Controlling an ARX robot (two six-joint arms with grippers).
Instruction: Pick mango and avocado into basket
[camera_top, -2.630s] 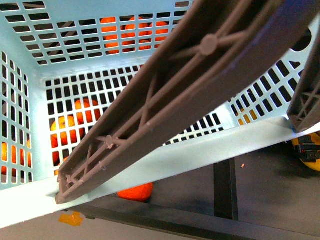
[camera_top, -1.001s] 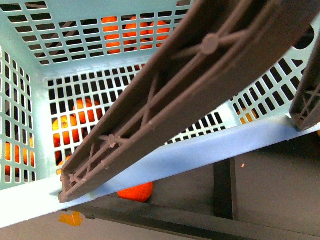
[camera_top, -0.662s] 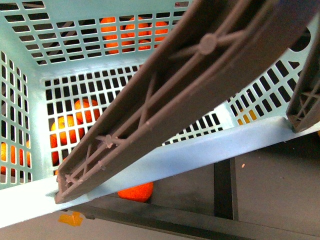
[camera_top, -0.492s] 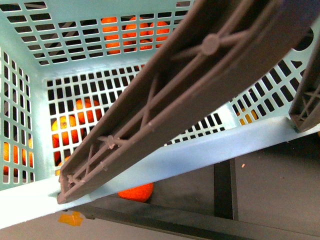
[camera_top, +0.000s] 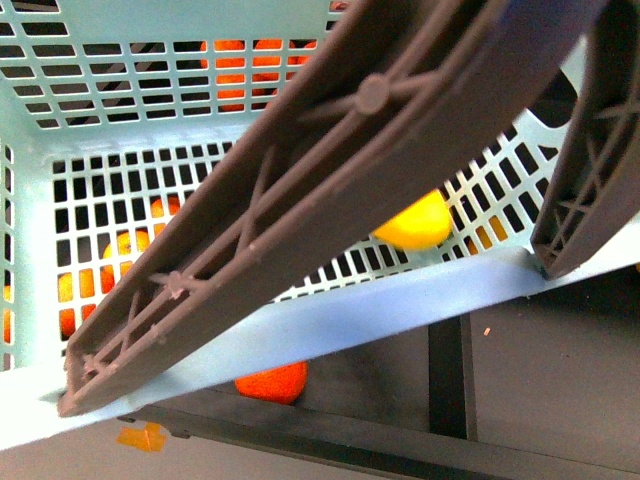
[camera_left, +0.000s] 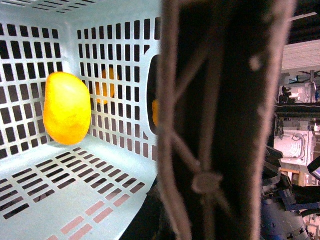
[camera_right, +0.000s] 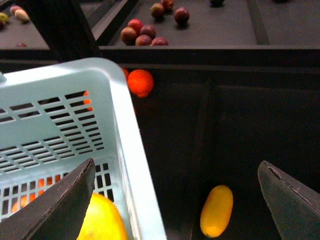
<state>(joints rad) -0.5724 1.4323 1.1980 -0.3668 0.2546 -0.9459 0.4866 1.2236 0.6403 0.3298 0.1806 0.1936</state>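
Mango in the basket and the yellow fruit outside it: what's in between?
The basket's wall stands between the mango and the yellow fruit, then a bare dark surface. The right wrist view shows it.

From the front I get only a yellow sliver of the mango (camera_top: 412, 222); the handle (camera_top: 330, 190) of the basket (camera_top: 350, 310) covers the rest. On the left wrist camera that handle is a blurred brown mass. My right pincer (camera_right: 175, 165) shows just two dark fingers (camera_right: 65, 205), cut off by the picture's edge, as is the mango lying in the basket. Far beyond the pincer, small dark-red fruits (camera_right: 142, 36) are too small to name.
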